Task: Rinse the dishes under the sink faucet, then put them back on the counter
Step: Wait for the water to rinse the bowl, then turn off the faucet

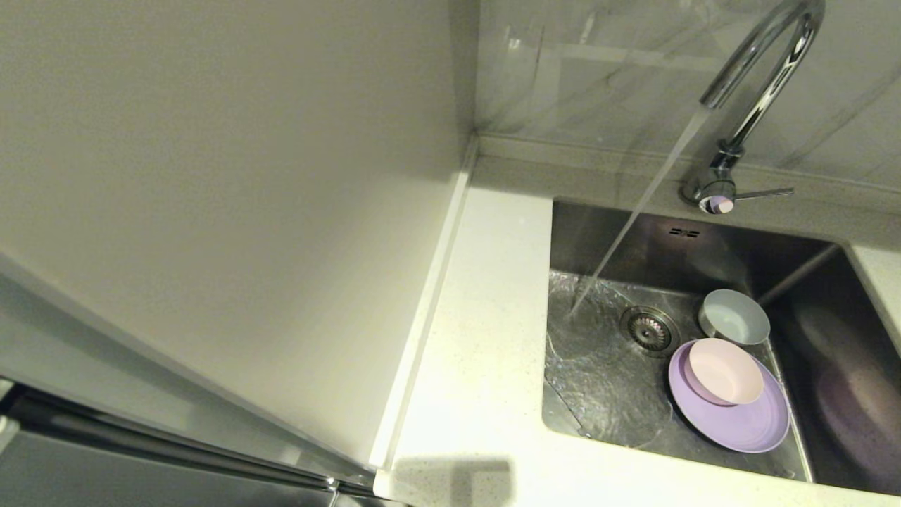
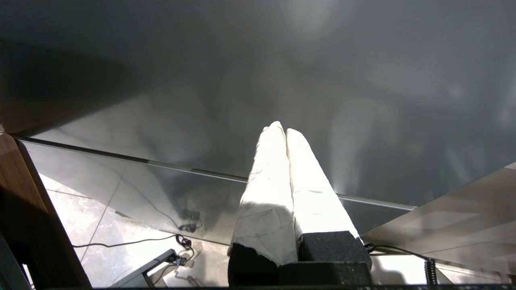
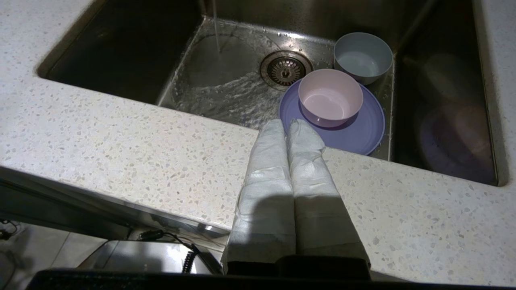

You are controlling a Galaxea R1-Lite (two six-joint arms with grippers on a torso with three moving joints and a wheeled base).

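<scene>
While our right fingers (image 3: 291, 123) sit pressed together and empty over the worktop (image 3: 121, 141), the lavender plate (image 3: 363, 133) lies just beyond them on the sink (image 3: 121, 52) floor, flat, round, no long axis. The pink bowl (image 3: 328, 96) rests on it, mouth up; lifting the plate first could tip it. Farther off, the blue-white bowl (image 3: 363, 56) stands upright. The faucet (image 1: 760, 63) stream (image 1: 633, 211) lands clear of them and could splash us. Our left fingers (image 2: 282, 131), closed and empty, hang parked elsewhere.

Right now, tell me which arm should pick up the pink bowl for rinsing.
Right. The right gripper, shut, hangs over the counter edge just short of the pink bowl on the plate. The left gripper faces a dark panel, no dishes in view.
</scene>
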